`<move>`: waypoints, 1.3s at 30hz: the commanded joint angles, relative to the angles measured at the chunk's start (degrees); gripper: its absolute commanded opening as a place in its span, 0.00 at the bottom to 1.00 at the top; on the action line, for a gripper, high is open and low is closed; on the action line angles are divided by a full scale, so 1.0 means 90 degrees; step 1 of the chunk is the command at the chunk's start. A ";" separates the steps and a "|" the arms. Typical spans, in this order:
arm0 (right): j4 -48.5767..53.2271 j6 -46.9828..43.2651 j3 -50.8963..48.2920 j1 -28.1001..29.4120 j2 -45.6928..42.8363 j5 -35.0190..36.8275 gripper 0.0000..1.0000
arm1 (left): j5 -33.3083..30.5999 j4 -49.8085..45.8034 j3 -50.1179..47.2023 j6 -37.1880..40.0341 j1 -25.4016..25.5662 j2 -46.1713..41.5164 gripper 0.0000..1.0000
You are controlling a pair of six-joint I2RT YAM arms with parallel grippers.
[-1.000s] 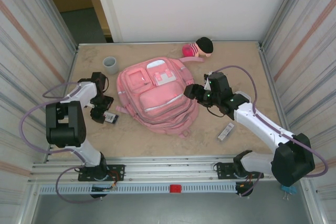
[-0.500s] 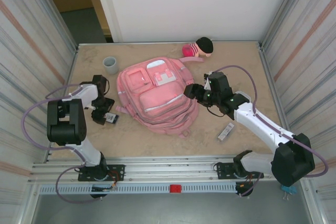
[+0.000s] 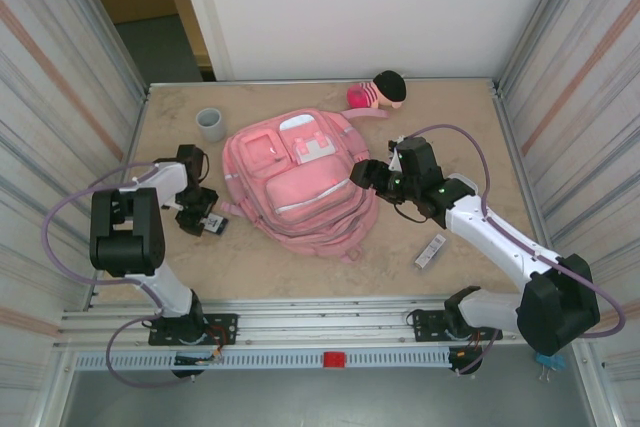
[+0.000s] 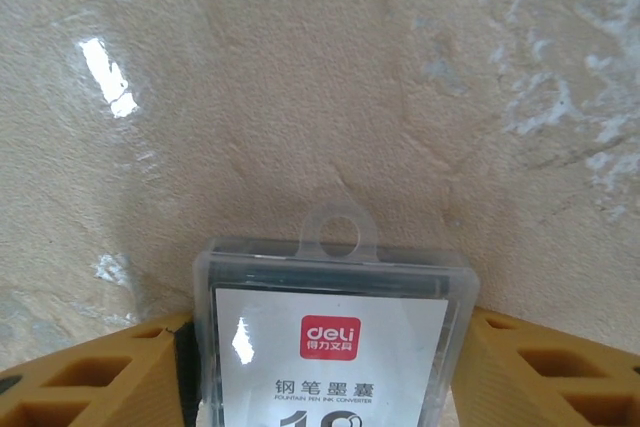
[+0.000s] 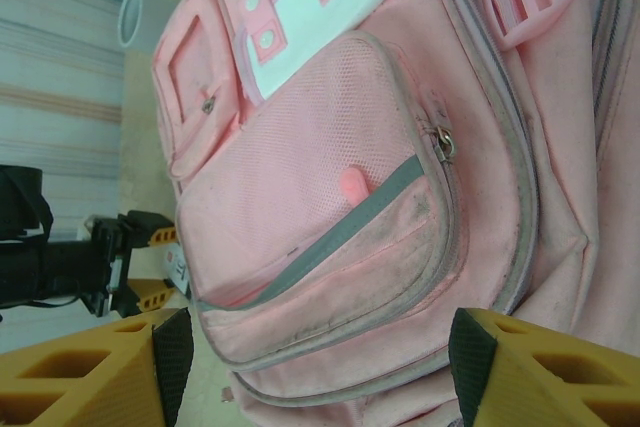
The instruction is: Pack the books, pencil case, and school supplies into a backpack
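The pink backpack (image 3: 295, 182) lies flat in the middle of the table, front pockets up. At its left edge a small clear plastic box with a white card (image 4: 330, 277), one of the school supplies, rests on the table. My left gripper (image 4: 328, 392) is shut on the box, one yellow finger against each side. The same box (image 3: 211, 224) shows from above, beside the bag's lower left corner. My right gripper (image 5: 312, 387) hangs open over the backpack's (image 5: 330, 147) right side, nothing between its fingers. A narrow grey-white strip (image 3: 431, 250) lies right of the bag. Books and pencil case are out of view.
A grey cup (image 3: 210, 124) stands at the back left. A pink plush doll with black hair (image 3: 378, 93) lies at the back edge behind the bag. Corrugated metal walls close in both sides. Bare tabletop runs along the front and at the right.
The left gripper's fingers have closed in onto the small box, and the arm has shifted slightly. The right arm and the backpack have not moved.
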State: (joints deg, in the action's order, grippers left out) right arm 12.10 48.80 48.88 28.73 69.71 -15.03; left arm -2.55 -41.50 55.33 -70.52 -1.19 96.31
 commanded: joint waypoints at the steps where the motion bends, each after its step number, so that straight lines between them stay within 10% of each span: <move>1: 0.0066 -0.0041 0.0183 -0.0004 -0.0060 0.0077 0.70 | -0.0003 -0.0057 -0.0367 -0.0113 -0.0072 -0.0037 0.62; 22: -0.0106 -0.0147 0.0291 0.0348 0.0042 0.0083 0.70 | 0.0565 -0.0257 -0.0802 -0.0475 0.0096 -0.1306 0.55; 39: -0.1779 -0.0459 0.1231 0.1979 0.2017 -0.1227 0.67 | 0.1516 -0.0257 -0.0528 -0.2092 0.1675 -0.3770 0.54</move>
State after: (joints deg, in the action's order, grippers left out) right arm -0.47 45.17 57.63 45.41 85.91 -23.33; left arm 9.72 -44.27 48.88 -84.64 12.36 63.94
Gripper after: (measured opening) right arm 0.671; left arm 0.558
